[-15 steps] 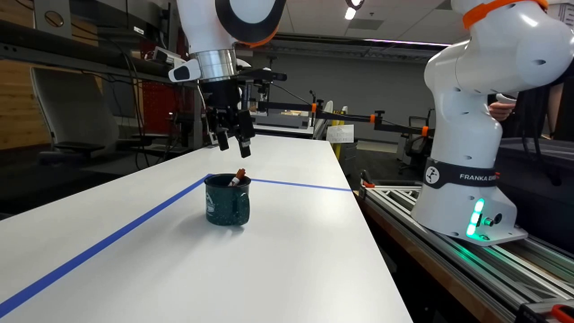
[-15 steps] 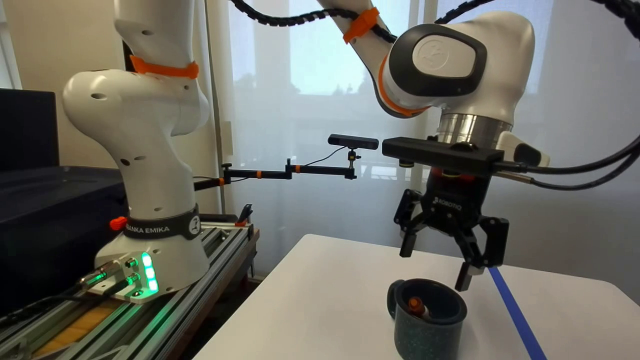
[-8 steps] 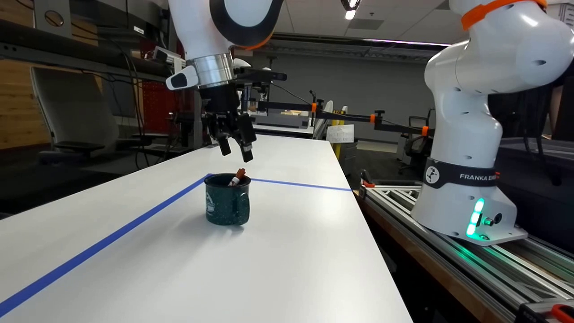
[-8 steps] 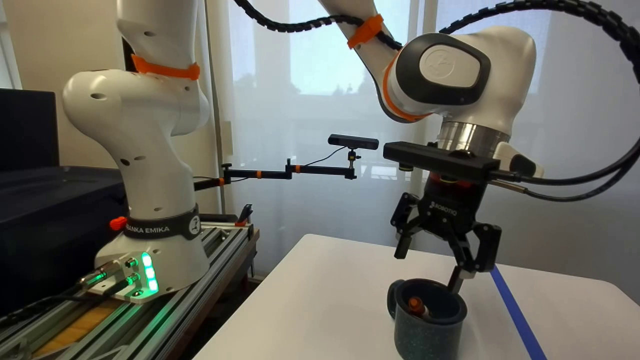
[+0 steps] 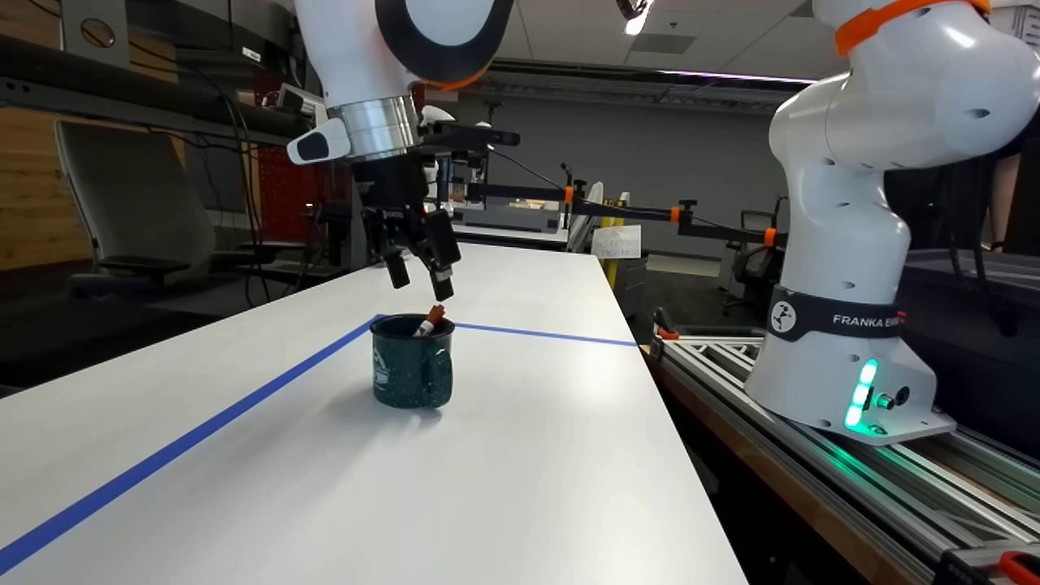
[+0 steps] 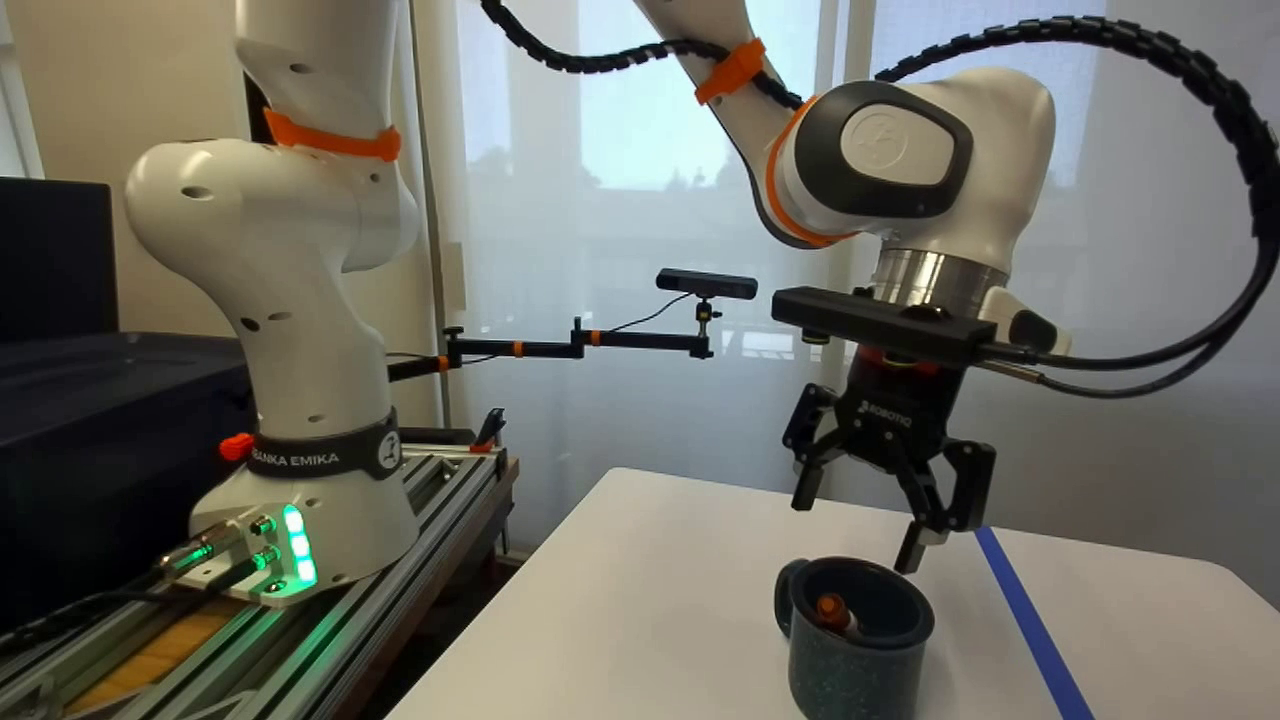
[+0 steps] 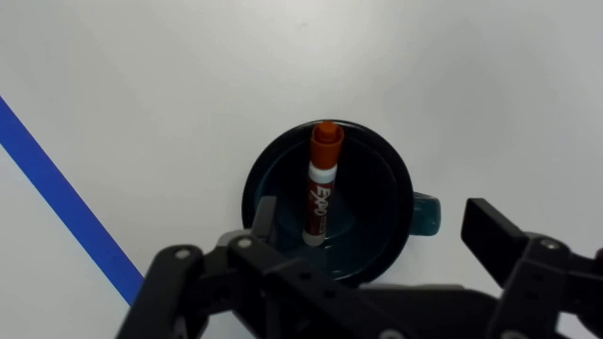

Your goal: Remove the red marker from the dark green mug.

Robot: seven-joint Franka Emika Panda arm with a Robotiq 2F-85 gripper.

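A: Pos. of red marker (image 7: pixel 321 197)?

B: Inside dark green mug (image 5: pixel 406 374), leaning. Wrist view, approx. ctr. of frame: orange-red cap (image 7: pixel 326 153) at the mug's rim (image 7: pixel 404 188), upper side; white tail end lower, EXPO on label. In an exterior view the cap (image 5: pixel 436 314) pokes above the rim, right side of the mouth.

A: & the mug?

B: Upright on white table (image 6: pixel 620 610). Wrist view: handle (image 7: pixel 426 214) on the right. In an exterior view the mug (image 6: pixel 850 670) sits at bottom, right of ctr., lower part cut off by frame edge.

A: Gripper (image 6: pixel 856 533) status?

B: Fingers (image 7: pixel 492 238) spread wide, released. Bit tilted: in both exterior views, the tip nearer right of frame is lower. Wrist view: one finger overlaps the mug's left edge, the other's at right, past the handle.

A: Touching the mug?

B: Apart, AFAICT. In an exterior view, table shows betw. fingertips (image 5: pixel 443 290) & rim.

A: Misc.?

B: Blue tape (image 7: pixel 61 197), diag., left side of wrist view. In an exterior view, base light (image 6: pixel 298 545) lit green at lower left; black cam. (image 6: pixel 880 322) above gripper, right of ctr. Grey chair (image 5: pixel 130 195) at left in an exterior view.
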